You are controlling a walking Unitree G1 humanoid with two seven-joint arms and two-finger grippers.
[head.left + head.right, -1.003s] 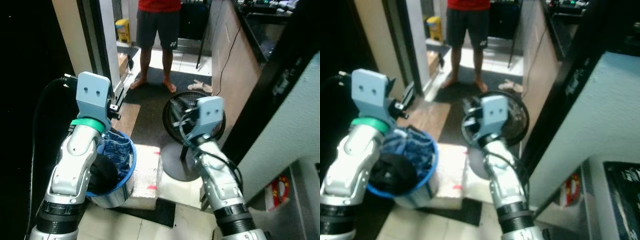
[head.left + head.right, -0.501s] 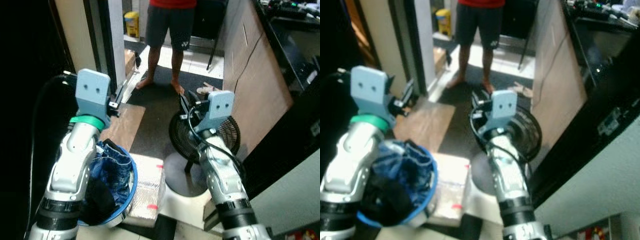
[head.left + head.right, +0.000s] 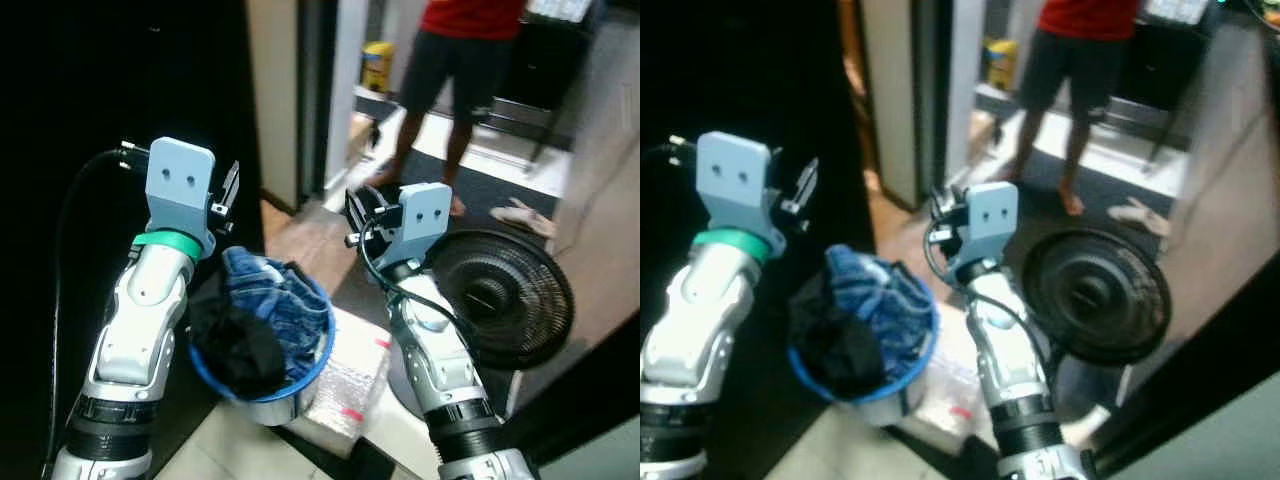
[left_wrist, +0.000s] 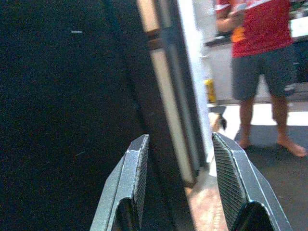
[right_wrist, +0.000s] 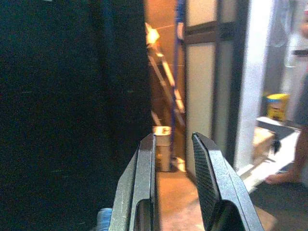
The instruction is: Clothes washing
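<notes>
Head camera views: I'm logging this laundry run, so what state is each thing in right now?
Left gripper: open, raised, holding nothing.
Right gripper: open, raised, holding nothing.
Blue basket: upright on the floor, heaped with clothes.
Fan: standing upright beside the right arm.
Person: standing in the doorway beyond.

two grippers are counted, the left gripper (image 3: 229, 186) and the right gripper (image 3: 354, 207), each with two black fingers held apart with a gap between them. one blue basin (image 3: 312, 367) is noted on the floor, heaped with clothes (image 3: 268, 305): one blue denim piece and one black piece can be told apart; any more cannot be made out. one black floor fan (image 3: 496, 299) is counted. one person (image 3: 462, 55) is seen, with two bare legs. one yellow container (image 3: 377, 66) and one pale slipper (image 3: 518, 216) are recorded.
</notes>
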